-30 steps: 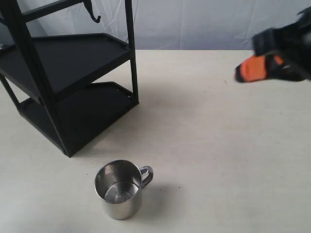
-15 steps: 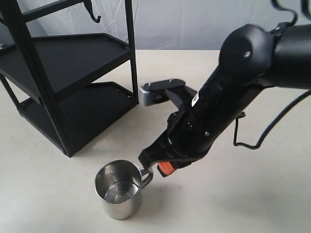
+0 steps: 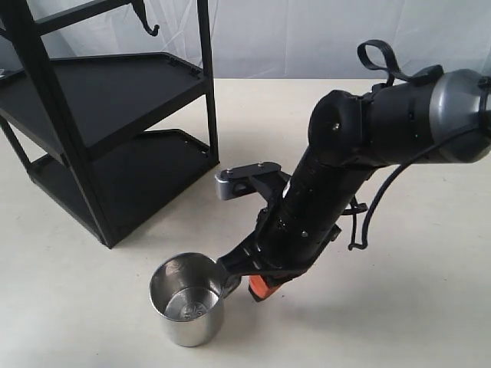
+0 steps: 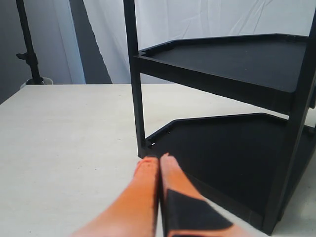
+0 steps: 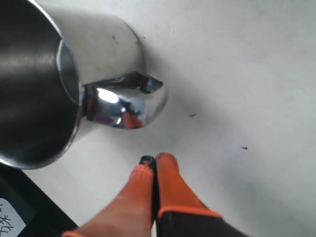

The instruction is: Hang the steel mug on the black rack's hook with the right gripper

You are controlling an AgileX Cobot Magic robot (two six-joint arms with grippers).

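The steel mug (image 3: 187, 300) stands upright on the table near the front, its loop handle (image 3: 231, 282) turned toward my right arm. In the right wrist view the mug (image 5: 59, 74) fills one side and its handle (image 5: 126, 101) sticks out just ahead of my right gripper (image 5: 157, 159), which is shut and empty, a short gap from the handle. In the exterior view that gripper (image 3: 259, 291) hangs low beside the handle. The black rack (image 3: 100, 123) stands at the back left with a hook (image 3: 147, 23) at its top. My left gripper (image 4: 157, 159) is shut, empty, held well above the table, pointing toward the rack.
The pale table (image 3: 383, 307) spreads to the right and front. A white cloth backdrop (image 3: 322, 38) hangs behind it. A black cable (image 3: 376, 207) loops off the right arm. A dark stand pole (image 4: 27, 44) rises at the far edge in the left wrist view.
My right arm swung in from the upper right and came down beside the mug's handle. In the last half second it settled slightly lower. The mug has not moved.
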